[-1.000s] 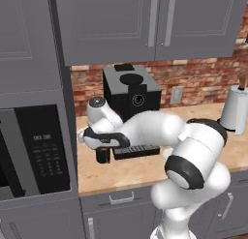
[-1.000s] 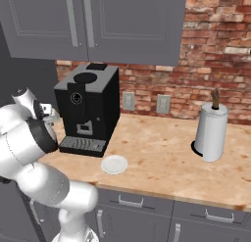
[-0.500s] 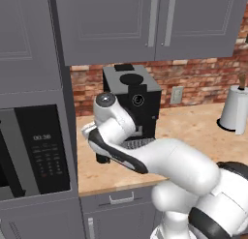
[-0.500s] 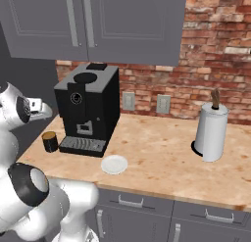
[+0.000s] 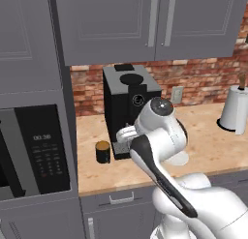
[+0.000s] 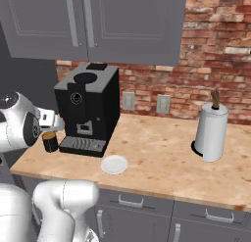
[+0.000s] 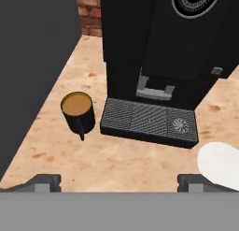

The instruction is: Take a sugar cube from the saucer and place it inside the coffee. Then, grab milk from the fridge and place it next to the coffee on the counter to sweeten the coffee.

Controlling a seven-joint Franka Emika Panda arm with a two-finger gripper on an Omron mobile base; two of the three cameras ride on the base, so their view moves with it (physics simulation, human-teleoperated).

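A kitchen counter [image 6: 162, 157] of light wood grain runs below grey cupboards and a brick wall. A black coffee machine [image 6: 90, 111] stands on it. The coffee [image 7: 78, 112], a dark mug with a tan top, sits on the counter just left of the machine's drip tray, apart from it, handle toward the camera in the hand view. The left base view shows the mug [image 5: 102, 152] between the machine and a tall dark unit with a microwave [image 5: 36, 158], which the right base view does not take in. The right base view shows the saucer [image 6: 114, 164] lying flat on the counter in front of the machine, a little to its right; in the hand view its white rim [image 7: 219, 163] shows at the lower right. No sugar cube can be made out on the saucer. A paper-towel roll [image 6: 211, 131] stands far to the right.

The gripper [image 7: 119, 182] hovers above the counter just in front of the drip tray, its two tips set wide apart with nothing between them, well clear of the mug.
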